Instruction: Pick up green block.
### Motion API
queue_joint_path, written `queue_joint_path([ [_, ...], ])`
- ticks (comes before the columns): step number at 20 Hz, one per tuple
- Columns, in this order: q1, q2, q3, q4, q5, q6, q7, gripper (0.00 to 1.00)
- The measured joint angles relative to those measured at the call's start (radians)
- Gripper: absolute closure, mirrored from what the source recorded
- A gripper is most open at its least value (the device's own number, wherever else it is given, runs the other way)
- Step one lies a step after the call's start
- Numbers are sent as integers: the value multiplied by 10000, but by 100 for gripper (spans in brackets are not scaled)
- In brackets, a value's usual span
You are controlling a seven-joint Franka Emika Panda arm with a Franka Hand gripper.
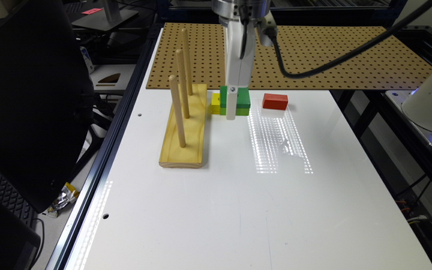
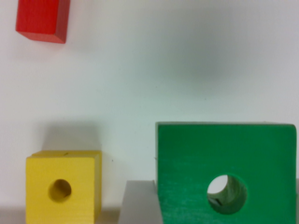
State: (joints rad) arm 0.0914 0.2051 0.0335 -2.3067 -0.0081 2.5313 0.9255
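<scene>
The green block (image 1: 243,98) (image 2: 224,163) is a square flat piece with a dark green top, lime sides and a round centre hole. It is held above the white table (image 1: 238,195) near the pegboard's edge. My gripper (image 1: 231,108) (image 2: 217,207) has come straight down over it. One grey finger (image 2: 138,205) presses against one side of the block, and a sliver of the other finger shows at the opposite side. The block sits between them, level above the table.
A smaller yellow holed block (image 1: 215,103) (image 2: 63,186) lies right beside the green one. A red block (image 1: 275,101) (image 2: 43,19) lies apart on the exterior view's right. A wooden base with three upright pegs (image 1: 184,123) stands on the exterior view's left. A brown pegboard (image 1: 313,52) lies behind.
</scene>
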Motion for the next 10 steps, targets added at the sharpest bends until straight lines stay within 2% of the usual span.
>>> queue_joint_path([
  [4, 0, -179, 1, -1, 0, -80, 0, 100],
  [8, 0, -700, 5, -9, 0, -570, 0, 100],
  [10, 0, -815, 8, -13, 0, -677, 0, 100],
])
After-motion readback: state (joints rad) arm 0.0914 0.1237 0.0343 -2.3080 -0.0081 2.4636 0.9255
